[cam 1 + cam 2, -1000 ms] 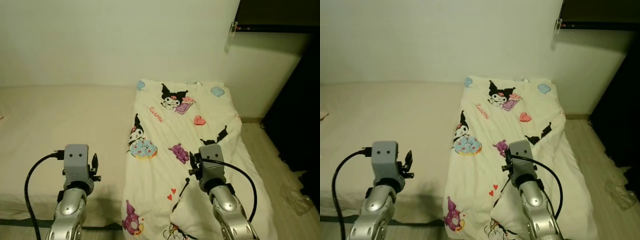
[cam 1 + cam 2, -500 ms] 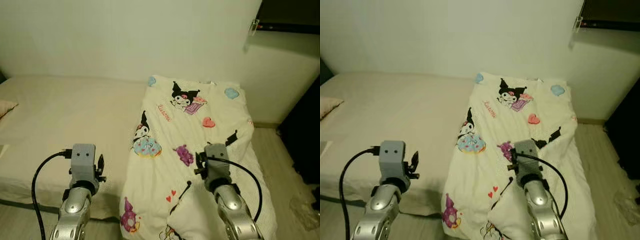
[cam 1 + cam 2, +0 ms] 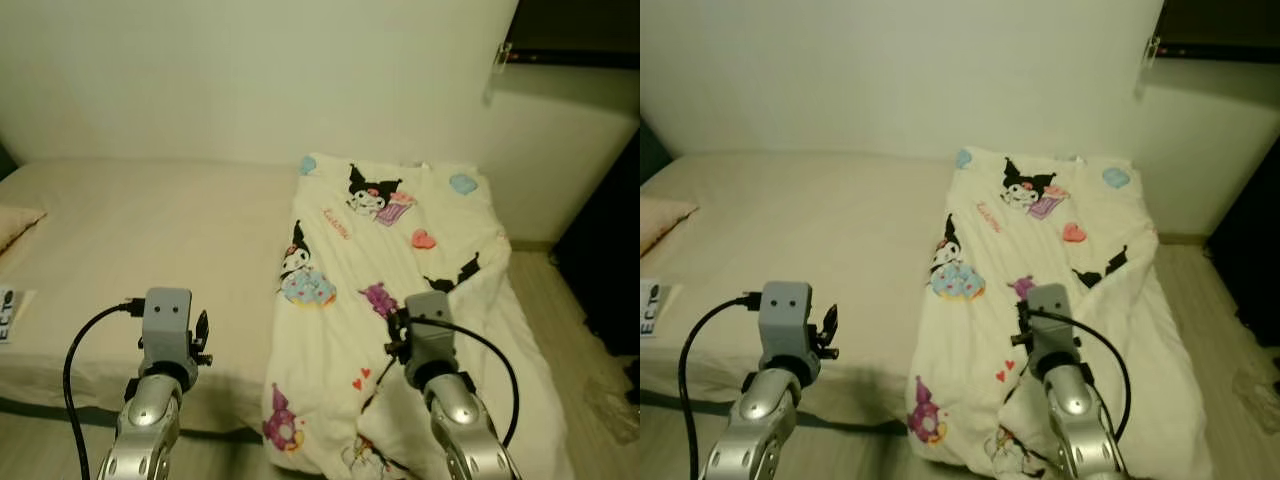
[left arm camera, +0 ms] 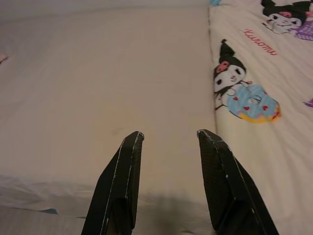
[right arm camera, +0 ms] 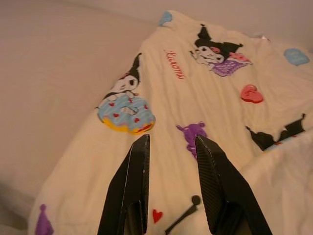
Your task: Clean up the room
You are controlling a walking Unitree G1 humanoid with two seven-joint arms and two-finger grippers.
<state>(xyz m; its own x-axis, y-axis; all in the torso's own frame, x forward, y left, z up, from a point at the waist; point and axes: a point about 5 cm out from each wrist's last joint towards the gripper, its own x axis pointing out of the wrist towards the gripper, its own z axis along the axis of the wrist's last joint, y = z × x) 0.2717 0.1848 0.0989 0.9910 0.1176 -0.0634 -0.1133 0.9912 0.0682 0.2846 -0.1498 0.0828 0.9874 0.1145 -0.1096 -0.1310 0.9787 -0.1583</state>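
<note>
A cream blanket (image 3: 400, 270) printed with cartoon characters lies over the right end of the bed (image 3: 150, 230) and hangs down its front edge toward the floor. My left gripper (image 4: 168, 139) stands open above the bare mattress sheet, just left of the blanket's edge. My right gripper (image 5: 170, 142) is open above the blanket, near a purple character print (image 5: 126, 113), holding nothing. Both silver arms (image 3: 150, 420) reach forward in the eye views, the right arm (image 3: 450, 410) over the blanket's hanging part.
A pillow corner (image 3: 15, 225) and a small printed card (image 3: 8, 315) lie at the bed's left end. A pale wall runs behind the bed. Wooden floor (image 3: 545, 300) and a dark piece of furniture (image 3: 610, 250) lie to the right, with crumpled plastic (image 3: 610, 410) on the floor.
The camera has shifted back and left, so more of the bed's left end shows, with the pillow and card. Both grippers stay open and keep their pose.
</note>
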